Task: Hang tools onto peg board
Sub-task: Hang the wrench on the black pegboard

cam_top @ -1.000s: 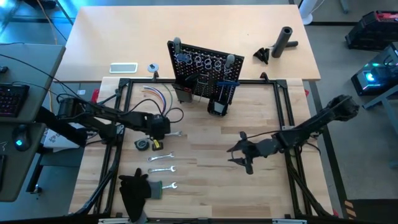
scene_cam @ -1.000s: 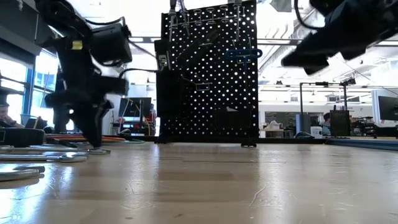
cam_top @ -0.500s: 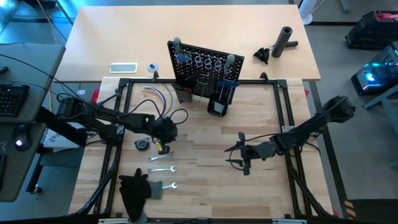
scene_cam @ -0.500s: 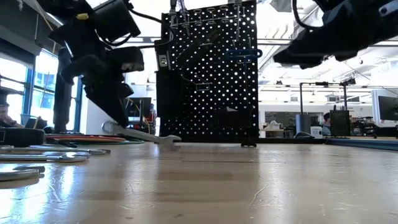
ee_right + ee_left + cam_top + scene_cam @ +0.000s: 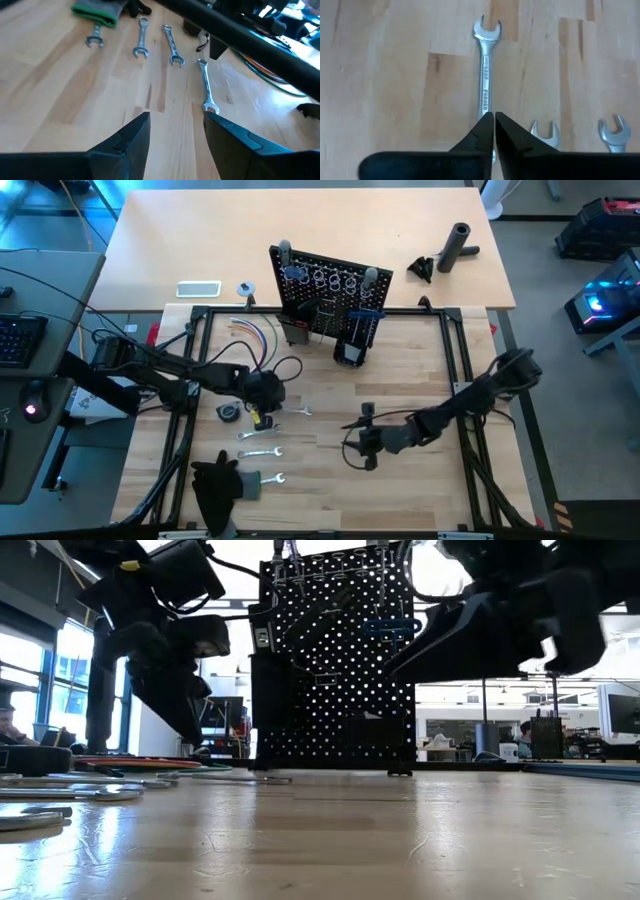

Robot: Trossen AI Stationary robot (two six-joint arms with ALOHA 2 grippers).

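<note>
A silver wrench [image 5: 485, 75] lies flat on the table, also seen in the high view [image 5: 293, 411] and the low view [image 5: 235, 777]. My left gripper [image 5: 494, 119] is shut and hovers over the wrench's near end [image 5: 262, 396]; the low view shows air between fingertips and wrench. My right gripper [image 5: 175, 132] [image 5: 358, 446] is open, low over bare wood right of the wrench, fingers toward it. Three more wrenches [image 5: 262, 442] lie near the table's near-left part. The black peg board [image 5: 325, 288] stands upright at the far side with tools hanging on it.
A small tape measure [image 5: 228, 412] lies beside my left gripper. Coloured wires [image 5: 252, 332] lie left of the board. A black cloth [image 5: 215, 485] lies at the near-left edge. A black cylinder [image 5: 458, 245] stands far right. A black frame [image 5: 455, 350] borders the work area.
My left gripper raised one end of the wrench and swung it toward the table's right; the wrench now lies flat again, farther right than before, with the gripper above it. My right gripper has moved toward the table's left and near edge, toward that wrench.
</note>
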